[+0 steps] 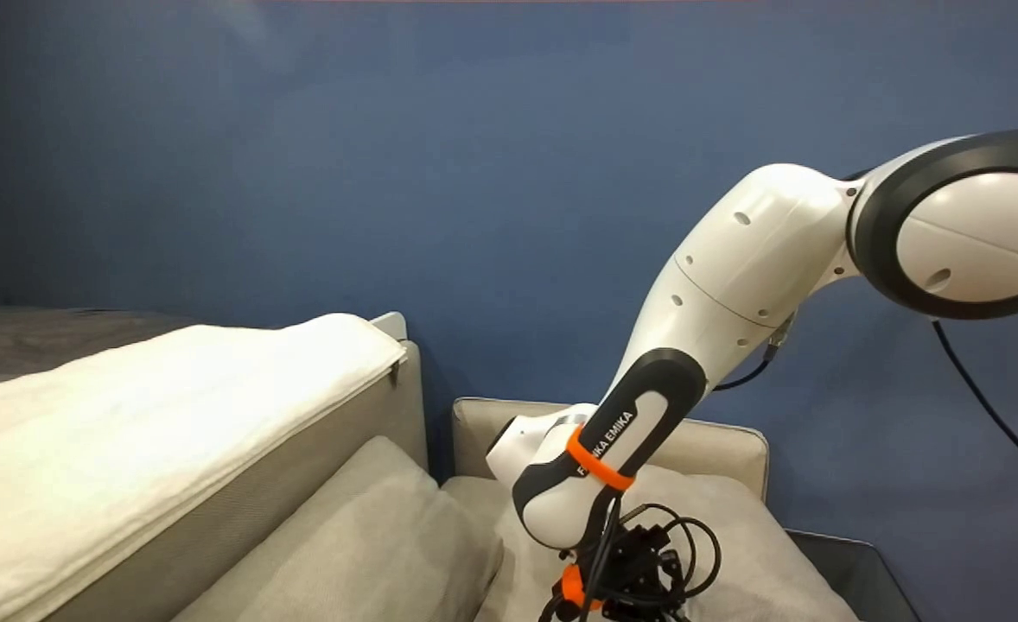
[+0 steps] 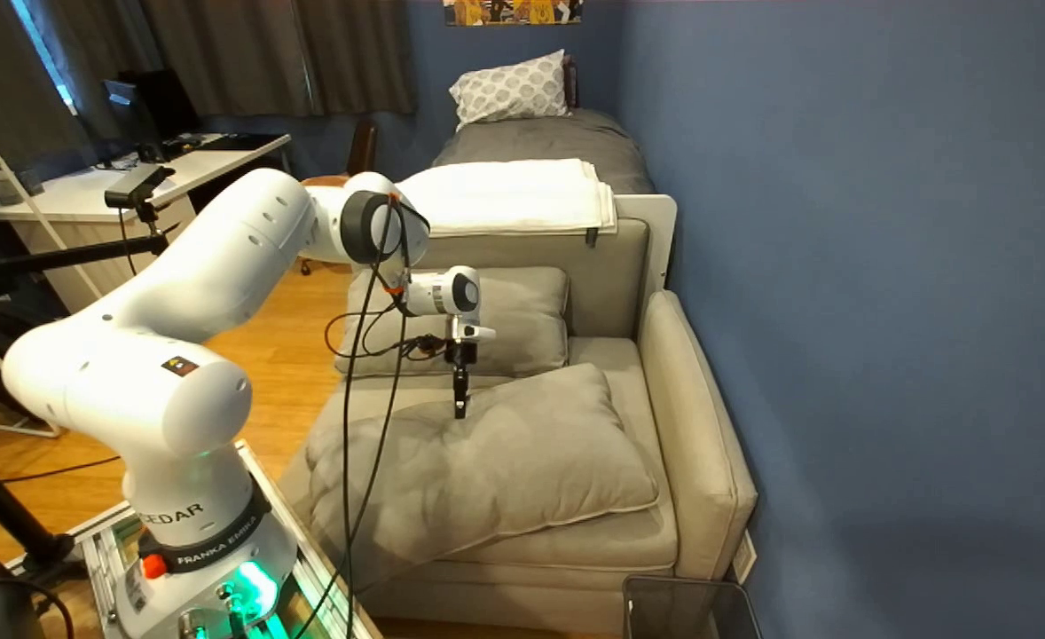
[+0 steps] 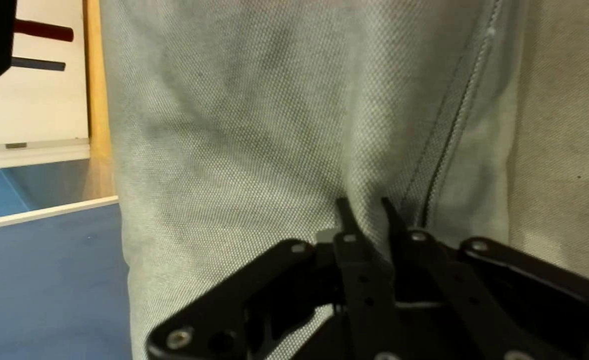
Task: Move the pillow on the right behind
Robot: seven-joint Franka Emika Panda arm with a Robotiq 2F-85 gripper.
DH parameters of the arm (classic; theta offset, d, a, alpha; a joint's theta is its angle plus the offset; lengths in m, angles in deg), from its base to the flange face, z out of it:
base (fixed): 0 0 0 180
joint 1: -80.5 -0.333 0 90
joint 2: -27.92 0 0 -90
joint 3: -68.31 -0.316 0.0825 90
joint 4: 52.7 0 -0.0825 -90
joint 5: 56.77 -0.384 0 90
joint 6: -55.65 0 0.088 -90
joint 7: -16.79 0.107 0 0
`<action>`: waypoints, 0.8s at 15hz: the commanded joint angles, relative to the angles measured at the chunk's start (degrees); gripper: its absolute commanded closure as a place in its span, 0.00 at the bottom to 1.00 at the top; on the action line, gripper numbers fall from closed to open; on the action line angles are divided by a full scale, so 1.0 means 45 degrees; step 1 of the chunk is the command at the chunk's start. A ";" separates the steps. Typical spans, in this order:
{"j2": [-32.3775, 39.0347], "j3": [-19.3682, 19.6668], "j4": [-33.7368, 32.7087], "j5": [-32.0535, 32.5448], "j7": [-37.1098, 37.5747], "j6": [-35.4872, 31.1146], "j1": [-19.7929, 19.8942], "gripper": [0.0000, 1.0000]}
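The pillow (image 2: pixel 540 453) is large, puffy and plain beige. It lies across the sofa seat, nearer the robot base, and it also shows in an exterior view (image 1: pixel 742 527), partly behind the arm. My gripper (image 2: pixel 460 413) points down at the pillow's far part. In the wrist view my gripper (image 3: pixel 363 202) has its fingers on both sides of a raised fold of the pillow (image 3: pixel 224 165), close to a zip seam. The fold is pinched between them. The pillow still rests on the seat. In an exterior view the fingertips are cut off at the bottom.
A flatter beige cushion (image 2: pixel 522 311) leans on the sofa back block (image 2: pixel 616 266), behind the gripper. The sofa armrest (image 2: pixel 700 417) stands against the blue wall. White bedding (image 2: pixel 514 195) lies behind the back block. A dark bin (image 2: pixel 691 599) stands in front. Cables hang from the arm.
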 commanded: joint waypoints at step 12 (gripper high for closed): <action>-0.6107 0.1232 0.7008 0.0803 0.5519 -0.3553 0.0042 0.98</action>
